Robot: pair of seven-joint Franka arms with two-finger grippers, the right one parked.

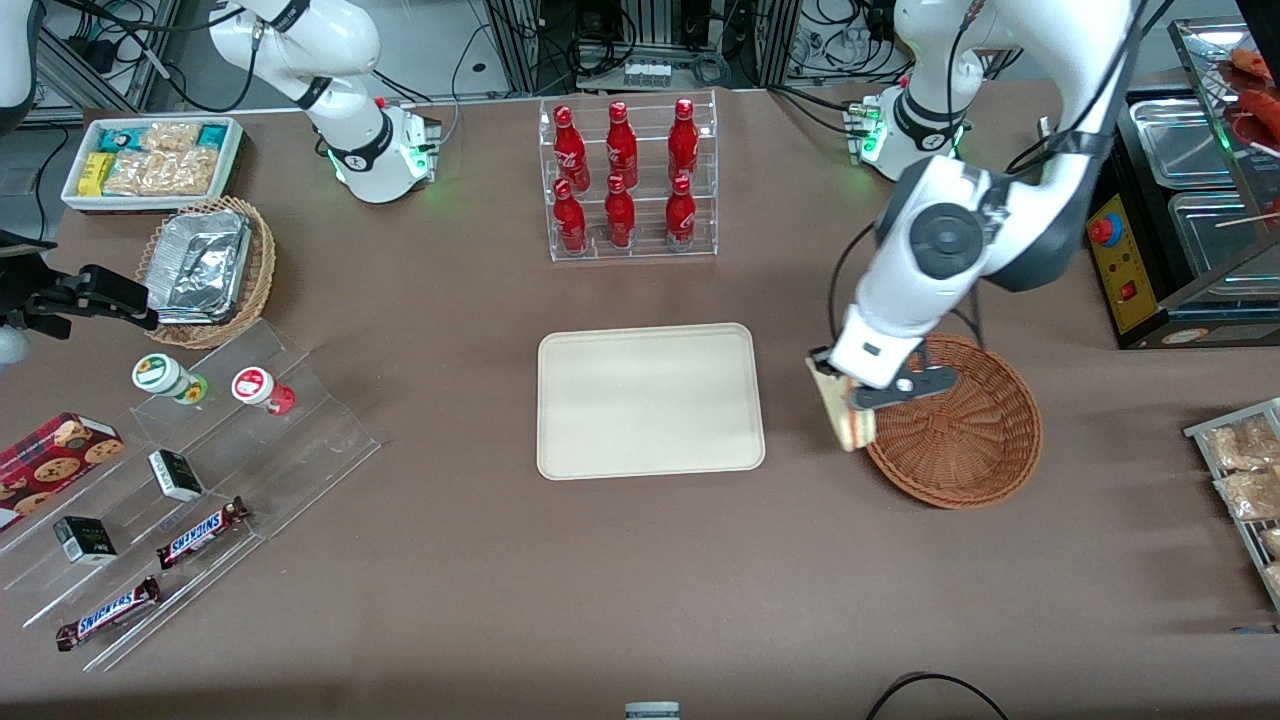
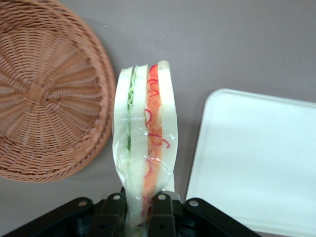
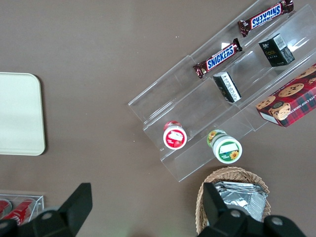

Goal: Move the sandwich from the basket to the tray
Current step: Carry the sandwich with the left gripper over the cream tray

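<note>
Here the gripper hangs in the air over the strip of worktop between the basket and the tray, at the basket's rim on the tray's side. Its fingers are pinching the sandwich at one narrow end, so the wedge juts out from them with its layered edge facing the wrist camera: pale bread outside, green filling in one seam and red in the next, all under clear film that wrinkles near the grip. The basket looks empty in both views and the tray is bare.

The sandwich is probably light and soft. The bread would squash under a hard squeeze, and the film is likely slick, so the wedge could slide or swing in a loose hold. The present hold across the flat bread faces seems sound, since pressure there keeps the layers together; gripping the filling edge would risk splaying them. Held by one end only, the free end may droop or sway, which calls for a slow carry and a low release onto the tray.
</note>
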